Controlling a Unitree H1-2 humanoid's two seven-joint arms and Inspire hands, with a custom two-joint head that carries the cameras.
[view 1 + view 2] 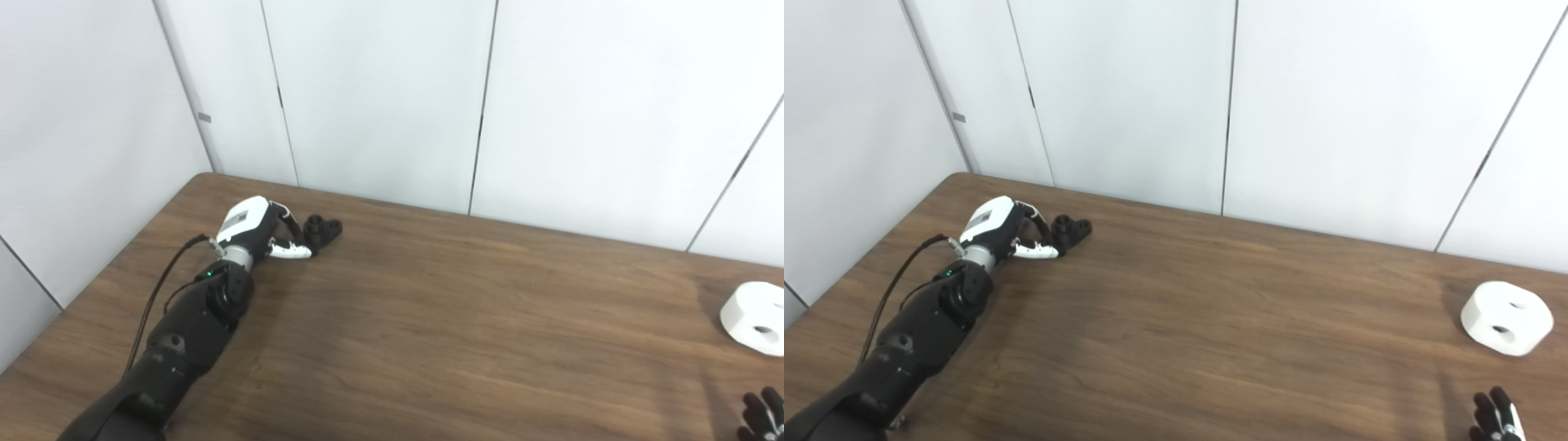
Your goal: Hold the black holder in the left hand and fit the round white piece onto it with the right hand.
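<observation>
Right robot hand (1494,418), lower right, fingers apart — waiting near the round white piece (1507,317); left robot hand (269,229), upper left, fingers apart just short of the black holder (323,230) — ready to grasp.

Two head cameras side by side, looking down at counter (429,318) toward white wall; right view offset slightly; both share nearly whole scene

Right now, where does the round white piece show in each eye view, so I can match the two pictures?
Left eye view: the round white piece lies at the far right edge, partly cut off, on the table.
Right eye view: it sits whole, right of centre, above the right hand.
Shared landmark: the black holder at the left hand, near the table's far left corner.
</observation>
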